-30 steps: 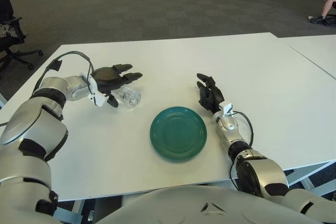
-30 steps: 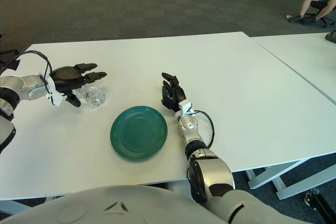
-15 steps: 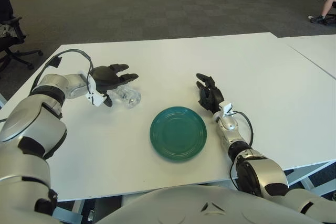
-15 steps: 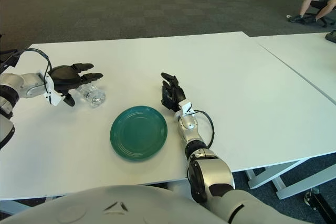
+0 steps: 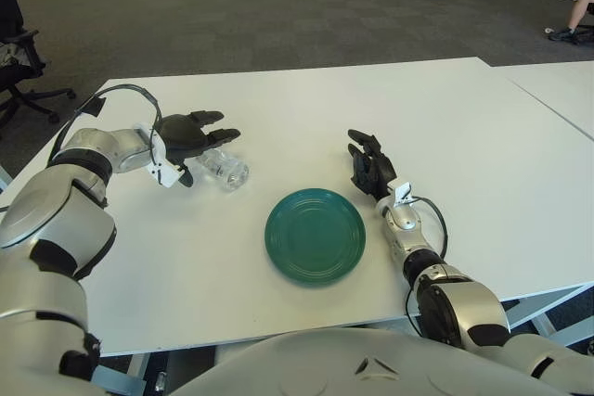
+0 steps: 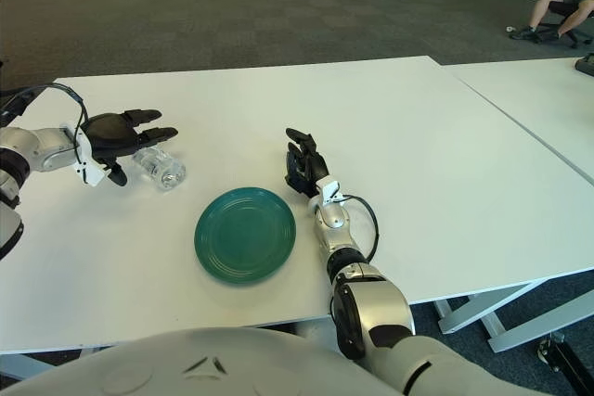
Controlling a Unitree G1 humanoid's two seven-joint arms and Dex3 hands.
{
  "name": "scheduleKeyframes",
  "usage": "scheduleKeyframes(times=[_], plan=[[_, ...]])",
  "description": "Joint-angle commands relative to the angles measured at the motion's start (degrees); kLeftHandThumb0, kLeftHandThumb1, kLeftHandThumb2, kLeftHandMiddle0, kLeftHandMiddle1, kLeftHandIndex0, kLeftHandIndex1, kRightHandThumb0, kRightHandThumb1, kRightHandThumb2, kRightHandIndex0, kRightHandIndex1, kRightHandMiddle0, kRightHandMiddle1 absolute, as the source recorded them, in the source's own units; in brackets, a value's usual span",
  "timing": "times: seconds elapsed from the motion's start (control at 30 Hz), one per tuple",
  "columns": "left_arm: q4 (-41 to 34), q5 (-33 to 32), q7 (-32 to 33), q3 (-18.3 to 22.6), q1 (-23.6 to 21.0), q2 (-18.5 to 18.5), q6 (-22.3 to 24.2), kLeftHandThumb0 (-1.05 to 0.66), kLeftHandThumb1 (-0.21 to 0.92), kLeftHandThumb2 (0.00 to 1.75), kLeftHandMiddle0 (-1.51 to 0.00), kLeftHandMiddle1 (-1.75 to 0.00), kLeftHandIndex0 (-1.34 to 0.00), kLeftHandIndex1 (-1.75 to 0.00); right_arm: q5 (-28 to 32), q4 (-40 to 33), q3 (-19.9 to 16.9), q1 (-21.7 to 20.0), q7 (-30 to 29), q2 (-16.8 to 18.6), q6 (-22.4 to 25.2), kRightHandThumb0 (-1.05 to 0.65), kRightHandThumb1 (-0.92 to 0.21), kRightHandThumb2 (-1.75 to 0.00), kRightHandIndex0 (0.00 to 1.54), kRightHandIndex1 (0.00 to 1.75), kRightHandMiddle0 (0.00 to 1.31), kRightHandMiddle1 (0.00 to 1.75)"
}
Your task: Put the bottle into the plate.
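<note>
White desk [image 5: 483, 146] carries everything. Green plate [image 5: 316, 235] sits near the front edge, centre, nothing in it. Clear bottle [image 5: 222, 169] lies on its side on the desk, up and to the left of the plate, apart from it, not yet grasped.

Left hand [image 5: 186, 136] is the nearer one by a wide margin: it sits at the bottle's left end, palm facing down, fingers [image 5: 218, 135] spread wide and reaching over the top of the bottle; thumb hangs below on the near side. No closure around the bottle visible, and I can't tell if any finger touches it.

Key relation: bottle lies just right of and below the left palm, long axis running roughly left-far to right-near, pointing loosely toward the plate. Fingers run at a wide angle to that axis rather than along it, so my read is that the hand needs to come down and wrap around the body before lifting.

Right hand [image 5: 370, 166] shows just right of the plate's far-right rim, fingers loosely open, holding nothing, idle.
</note>
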Motion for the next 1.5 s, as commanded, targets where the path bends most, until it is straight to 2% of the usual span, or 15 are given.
scheduleKeyframes(times=[0.0, 0.3, 0.57, 0.9, 1.47], plan=[[0.5, 0.2, 1.5, -0.2, -2.2, -0.6, 0.7, -1.02, 0.88, 0.02, -0.11, -0.01, 0.0, -0.12, 0.0, 1.9, -0.1, 2.7, -0.4, -0.3, 0.8, -0.71, -0.92, -0.82, 0.25, 0.01, 0.0, 0.66], [1.6, -1.0, 2.2, 0.6, -2.5, -1.7, 1.4, -1.0, 0.88, 0.02, -0.15, -0.02, 0.0, -0.19, 0.1, 1.9, -0.1, 2.8, -0.4, -0.4, 0.6, -0.7, -0.92, -0.82, 0.25, 0.01, 0.0, 0.67], [4.0, -1.4, 2.0, 0.5, -2.0, -5.3, 4.9, -1.01, 0.88, 0.01, -0.15, -0.01, 0.0, -0.21, -0.1, 1.8, 0.0, 2.8, -0.7, -0.7, 1.1, -0.7, -0.92, -0.81, 0.25, 0.01, 0.0, 0.67], [4.2, -1.5, 3.0, 0.4, -1.6, -6.3, 4.9, -1.0, 0.86, 0.01, -0.16, -0.01, 0.0, -0.27, 0.3, 1.5, -0.3, 3.3, -0.4, -0.6, 0.1, -0.72, -0.92, -0.81, 0.25, 0.0, 0.0, 0.66], [5.2, -1.2, 0.8, -0.6, -0.8, -9.0, 6.7, -1.02, 0.88, 0.01, -0.15, 0.0, 0.0, -0.2, -0.3, 1.0, 0.0, 3.8, -1.6, -0.8, 0.1, -0.71, -0.92, -0.83, 0.25, 0.0, 0.0, 0.65]])
